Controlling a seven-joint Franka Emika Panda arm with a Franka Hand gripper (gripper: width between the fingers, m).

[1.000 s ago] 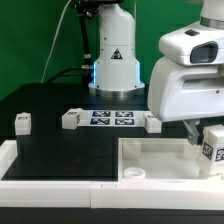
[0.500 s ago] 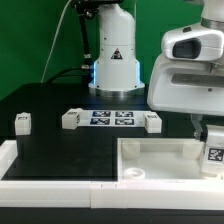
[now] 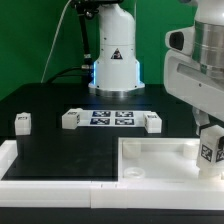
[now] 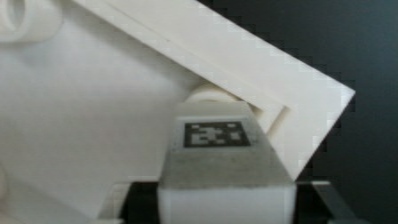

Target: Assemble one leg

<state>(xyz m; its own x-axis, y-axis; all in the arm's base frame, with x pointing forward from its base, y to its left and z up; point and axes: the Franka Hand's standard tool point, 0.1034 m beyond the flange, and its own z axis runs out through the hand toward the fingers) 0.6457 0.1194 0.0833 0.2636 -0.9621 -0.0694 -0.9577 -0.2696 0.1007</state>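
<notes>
My gripper [image 3: 207, 138] is shut on one leg [image 3: 211, 152], a small white block with a black-and-white tag, held at the exterior view's far right over the right end of the large white tray-like part [image 3: 150, 150]. In the wrist view the leg [image 4: 221, 150] sits between the dark fingers [image 4: 143, 203] of the gripper [image 4: 221, 205], its far end close to the tray's inner corner [image 4: 294, 95]. I cannot tell whether the two touch. Three more legs lie on the black table: one at the left [image 3: 22, 122], one mid-left [image 3: 70, 119], one mid-right [image 3: 151, 122].
The marker board [image 3: 112, 118] lies flat between the two middle legs. The robot base [image 3: 113, 65] stands behind it. A white ledge [image 3: 50, 168] runs along the table's front left, joining the tray.
The arm's white body has turned in place. The held leg has stayed over the tray's right end.
</notes>
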